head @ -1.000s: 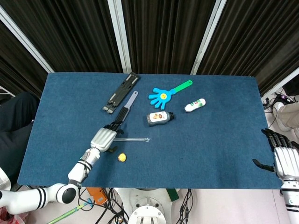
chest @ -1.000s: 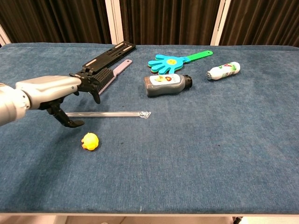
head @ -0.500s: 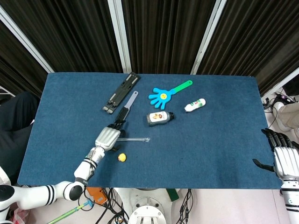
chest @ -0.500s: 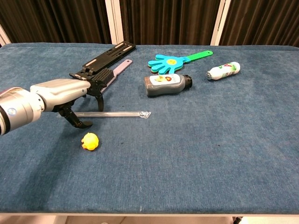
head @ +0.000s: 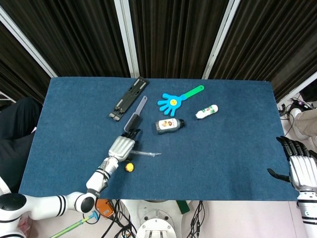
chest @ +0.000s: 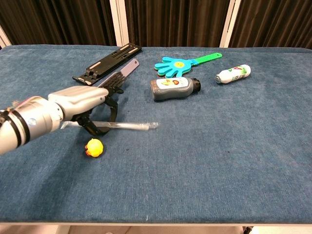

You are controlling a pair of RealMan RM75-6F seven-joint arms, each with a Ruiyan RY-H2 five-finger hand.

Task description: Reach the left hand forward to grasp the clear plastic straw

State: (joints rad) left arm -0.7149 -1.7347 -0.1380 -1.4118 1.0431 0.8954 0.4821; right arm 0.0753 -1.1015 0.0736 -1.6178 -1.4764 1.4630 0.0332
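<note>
The clear plastic straw (head: 148, 154) (chest: 136, 126) lies flat on the blue table (head: 223, 158), left of centre, pointing left to right. My left hand (head: 121, 146) (chest: 83, 100) reaches forward over its left part. The fingers curl down behind the straw and the thumb hooks in front, so the straw is pinched between them. The straw's right half sticks out free. My right hand (head: 299, 166) hangs past the table's right edge with its fingers spread and holds nothing; it shows only in the head view.
A small yellow rubber duck (head: 129, 167) (chest: 93, 147) sits just in front of the left hand. Behind the hand lie a brush (chest: 122, 73) and a black stand (chest: 107, 63). A dark bottle (chest: 173, 88), a blue hand-shaped clapper (chest: 178, 63) and a white bottle (chest: 233, 73) lie farther right.
My left hand moved right along the straw and its fingers closed around it. The straw shifted slightly toward the front edge. The right hand stayed still.
</note>
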